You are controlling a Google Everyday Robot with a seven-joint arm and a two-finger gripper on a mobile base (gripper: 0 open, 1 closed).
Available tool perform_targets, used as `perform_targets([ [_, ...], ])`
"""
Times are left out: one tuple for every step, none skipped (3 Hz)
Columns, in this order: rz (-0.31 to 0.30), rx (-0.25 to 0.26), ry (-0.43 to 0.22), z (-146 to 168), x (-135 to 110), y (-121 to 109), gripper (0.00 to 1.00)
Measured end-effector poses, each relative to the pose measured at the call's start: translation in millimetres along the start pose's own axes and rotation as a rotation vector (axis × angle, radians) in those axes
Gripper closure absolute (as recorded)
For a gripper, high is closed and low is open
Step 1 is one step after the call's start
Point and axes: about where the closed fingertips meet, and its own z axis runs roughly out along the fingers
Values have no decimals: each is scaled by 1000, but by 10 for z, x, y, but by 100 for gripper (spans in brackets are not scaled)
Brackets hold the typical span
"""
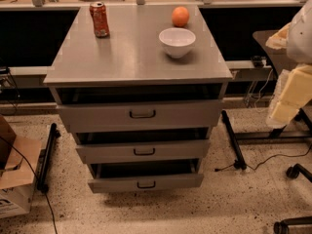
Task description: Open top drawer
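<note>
The top drawer [97, 117] is the widest and tallest of three grey drawers in the grey cabinet [131, 57]. Its small dark handle [142, 114] sits at the centre of its front. The drawer stands slightly out, with a dark gap above its front under the cabinet top. My gripper [287, 99] shows as a cream and white shape at the right edge, to the right of the cabinet at about top-drawer height and well apart from the handle. It holds nothing that I can see.
A red soda can [99, 19], an orange [180, 16] and a white bowl [177, 42] stand on the cabinet top. The middle drawer [97, 152] and bottom drawer [112, 183] also stand slightly out. A cardboard box [14, 179] is at the left; black stand legs [233, 140] and chair casters [294, 171] are at the right.
</note>
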Motion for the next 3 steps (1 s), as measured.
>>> perform_targets([
  [0,0,0,0,-1,0,0],
  [-21,-3,-54,126,-140,-9,0],
  [-46,-8,-135,430,-322,-32,0],
])
